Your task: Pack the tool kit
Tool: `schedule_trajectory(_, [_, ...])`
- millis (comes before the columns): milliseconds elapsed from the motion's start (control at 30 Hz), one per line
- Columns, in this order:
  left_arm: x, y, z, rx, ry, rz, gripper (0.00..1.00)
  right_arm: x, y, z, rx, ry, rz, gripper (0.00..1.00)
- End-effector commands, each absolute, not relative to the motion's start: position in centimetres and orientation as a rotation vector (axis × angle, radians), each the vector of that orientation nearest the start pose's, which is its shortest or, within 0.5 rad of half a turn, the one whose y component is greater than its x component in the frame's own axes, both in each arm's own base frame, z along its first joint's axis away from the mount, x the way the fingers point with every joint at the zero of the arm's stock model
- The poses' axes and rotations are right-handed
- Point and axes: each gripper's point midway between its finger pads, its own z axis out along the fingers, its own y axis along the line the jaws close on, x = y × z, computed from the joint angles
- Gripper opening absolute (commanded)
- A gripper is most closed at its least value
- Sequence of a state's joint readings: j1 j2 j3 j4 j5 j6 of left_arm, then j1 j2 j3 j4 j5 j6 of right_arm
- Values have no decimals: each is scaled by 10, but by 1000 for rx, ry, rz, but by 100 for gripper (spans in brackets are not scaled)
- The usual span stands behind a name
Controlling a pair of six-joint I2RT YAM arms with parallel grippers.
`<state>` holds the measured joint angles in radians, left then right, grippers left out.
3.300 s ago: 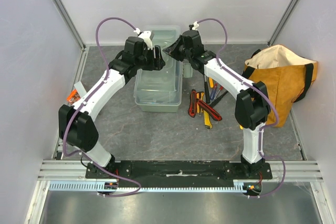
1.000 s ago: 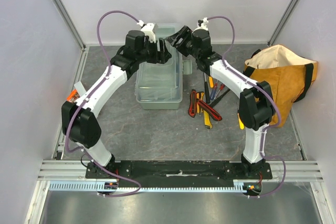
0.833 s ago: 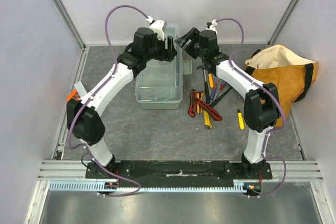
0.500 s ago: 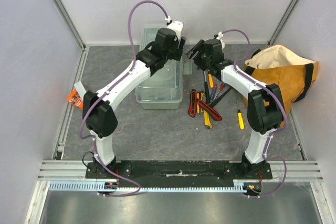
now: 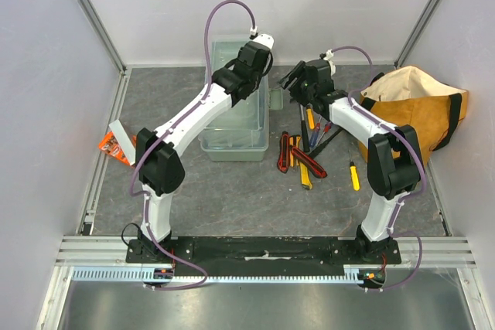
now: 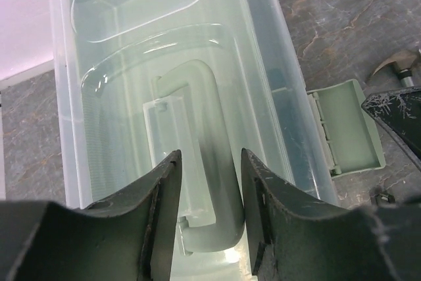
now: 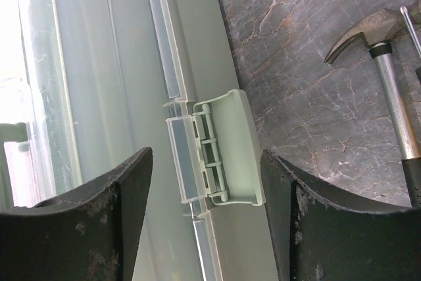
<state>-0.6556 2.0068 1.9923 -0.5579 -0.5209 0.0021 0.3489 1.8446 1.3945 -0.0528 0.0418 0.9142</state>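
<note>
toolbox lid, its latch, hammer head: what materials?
Toolbox lid: translucent plastic, glossy; glare on it, the pale inside shows through. Latch: opaque pale green plastic, matte, moulded ribs. Hammer head: probably steel, dull grey with a worn sheen.

A pale green toolbox (image 5: 232,135) sits on the gray surface (image 5: 232,199). Small tools (image 5: 303,158) lie just right of it, a tan bag (image 5: 421,125) farther right, an orange packet (image 5: 110,144) well to its left.

High overhead; both wrists close above toolbox (image 5: 232,144)
</note>
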Motion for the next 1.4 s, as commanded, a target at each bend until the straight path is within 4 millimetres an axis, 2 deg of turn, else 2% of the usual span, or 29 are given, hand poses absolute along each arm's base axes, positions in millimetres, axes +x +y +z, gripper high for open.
schedule_trajectory(0, [489, -247, 262, 348, 2021, 262, 47, 505, 206, 191, 630, 2015, 735, 73])
schedule_trajectory(133, [490, -241, 264, 329, 2032, 282, 37, 504, 207, 187, 634, 2028, 744, 72])
schedule_trajectory(233, [490, -239, 264, 277, 2054, 235, 24, 503, 207, 185, 632, 2031, 743, 71])
schedule_trajectory(333, [491, -237, 266, 233, 2070, 183, 19, 502, 205, 186, 633, 2030, 740, 71])
schedule_trajectory(467, [491, -233, 269, 167, 2095, 93, 2, 501, 204, 186, 632, 2031, 740, 70])
schedule_trajectory(600, [490, -226, 274, 69, 2117, -20, 2, 500, 205, 185, 630, 2033, 741, 70])
schedule_trajectory(767, [490, -211, 293, -43, 2099, -150, 2, 500, 205, 187, 628, 2031, 744, 70])
schedule_trajectory(1367, [479, -170, 338, -223, 1940, -474, 2, 501, 198, 194, 638, 2013, 750, 70])
